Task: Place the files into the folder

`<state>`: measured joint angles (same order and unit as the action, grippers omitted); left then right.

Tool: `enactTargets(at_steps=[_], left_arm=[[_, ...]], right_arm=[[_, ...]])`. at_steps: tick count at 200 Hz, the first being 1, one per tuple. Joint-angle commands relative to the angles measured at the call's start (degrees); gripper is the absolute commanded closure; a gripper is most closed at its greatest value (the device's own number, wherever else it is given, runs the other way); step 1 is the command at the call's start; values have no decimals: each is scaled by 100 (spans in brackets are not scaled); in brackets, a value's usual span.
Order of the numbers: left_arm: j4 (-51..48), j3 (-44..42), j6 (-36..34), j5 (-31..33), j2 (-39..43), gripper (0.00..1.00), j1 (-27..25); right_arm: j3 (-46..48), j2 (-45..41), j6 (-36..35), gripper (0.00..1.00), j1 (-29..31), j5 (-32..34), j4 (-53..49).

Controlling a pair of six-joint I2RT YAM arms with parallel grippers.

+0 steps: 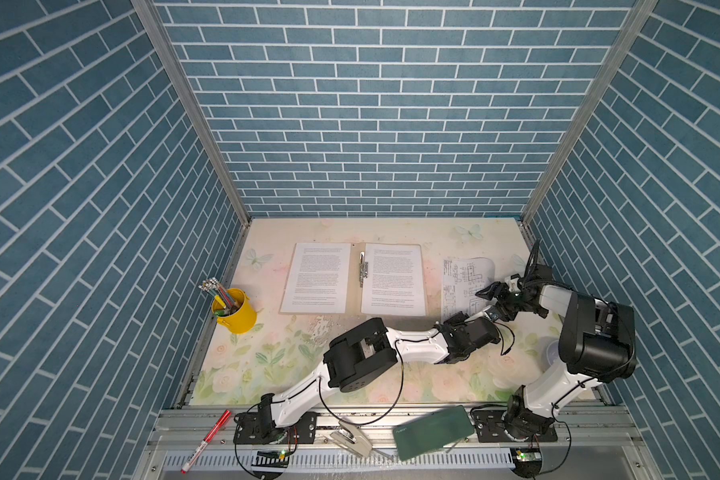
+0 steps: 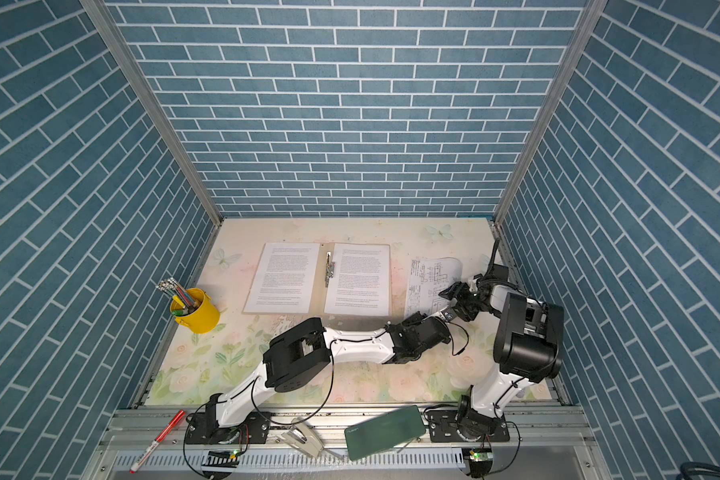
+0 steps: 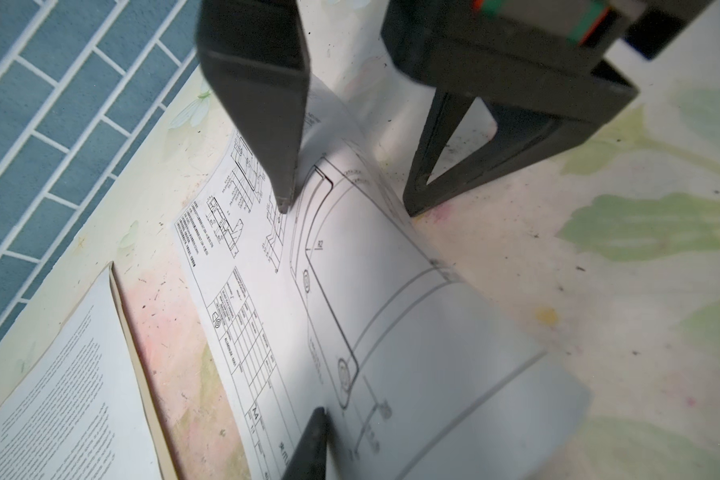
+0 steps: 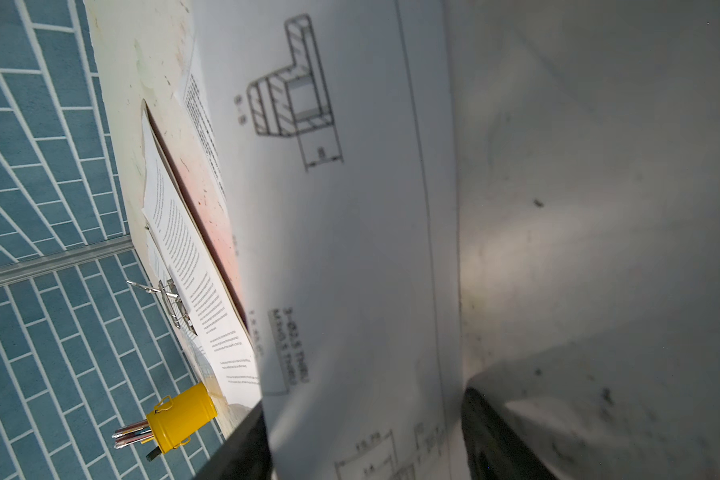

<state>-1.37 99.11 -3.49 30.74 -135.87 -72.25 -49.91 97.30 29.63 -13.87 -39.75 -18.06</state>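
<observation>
**Item 1. Your left claw** [image 3: 300, 307]: reaches across to the right arm's side. Its fingers stand apart over the drawing sheet [image 1: 462, 272], with one fingertip [image 3: 281, 187] down at the printed face. No grip shows.

**Item 2. Your right claw** [image 4: 366, 399]: just beside the left claw. Its jaws are apart and the sheet's raised edge passes between them, unclamped.

**Item 3. Drawing sheet:** lies on the surface [image 1: 267, 361] under both claws, outside the folder. The edge by your right claw curls upward.

**Item 4. Folder** [image 1: 355, 291]: tan and lying open, to the left of both claws in both top views, near the drawing sheet but apart from it. There is a metal clip [image 1: 363, 270] at the spine.

**Item 5. Text sheets:** the near text sheet [image 1: 393, 278] lies on the folder leaf closer to your claws, and the far text sheet [image 1: 316, 276] on the other leaf.

**Item 6. Sundries:** a yellow pot [image 1: 231, 311] stands beyond the folder from your claws. A dark green case [image 1: 433, 432] lies well apart from them, by the arm bases.
</observation>
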Motion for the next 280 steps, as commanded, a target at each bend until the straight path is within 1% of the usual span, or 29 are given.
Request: enactTargets(at_steps=[1,24,39,66,71,78,130,166,180,197,220,237,259,280], left_arm=[[40,140,-21,-2,191,78,-20],[7,136,-38,18,259,80,-23],[20,135,-81,9,288,81,-26],[109,92,-131,-96,307,81,-19],[125,90,-135,-118,315,81,-25],[141,73,-150,-154,316,81,-26],[326,-142,-144,-444,381,80,-26],[430,-258,-135,-606,445,79,-27],[471,-310,-137,-655,472,79,-34],[479,-321,-135,-680,470,79,-29],[493,-323,-117,-701,470,78,-32],[517,-322,-109,-714,473,77,-36],[519,-318,-124,-727,465,77,-35],[521,-329,-120,-736,466,77,-43]], right_arm=[[-115,-139,-218,27,-110,294,-455],[-115,-323,-305,21,-298,360,-578],[-69,-458,-350,18,-482,379,-579],[-35,-420,-443,17,-814,87,-491],[-45,-389,-464,14,-868,37,-488],[-32,-362,-468,14,-928,-19,-433],[35,-48,-107,25,-1001,-776,389],[15,123,89,28,-997,-960,817],[-27,230,187,32,-1000,-1080,950],[-10,268,308,42,-997,-1175,1192],[-10,272,333,53,-995,-1228,1235],[8,298,352,63,-996,-1261,1252],[25,326,375,69,-994,-1309,1288],[25,325,377,78,-995,-1332,1288]])
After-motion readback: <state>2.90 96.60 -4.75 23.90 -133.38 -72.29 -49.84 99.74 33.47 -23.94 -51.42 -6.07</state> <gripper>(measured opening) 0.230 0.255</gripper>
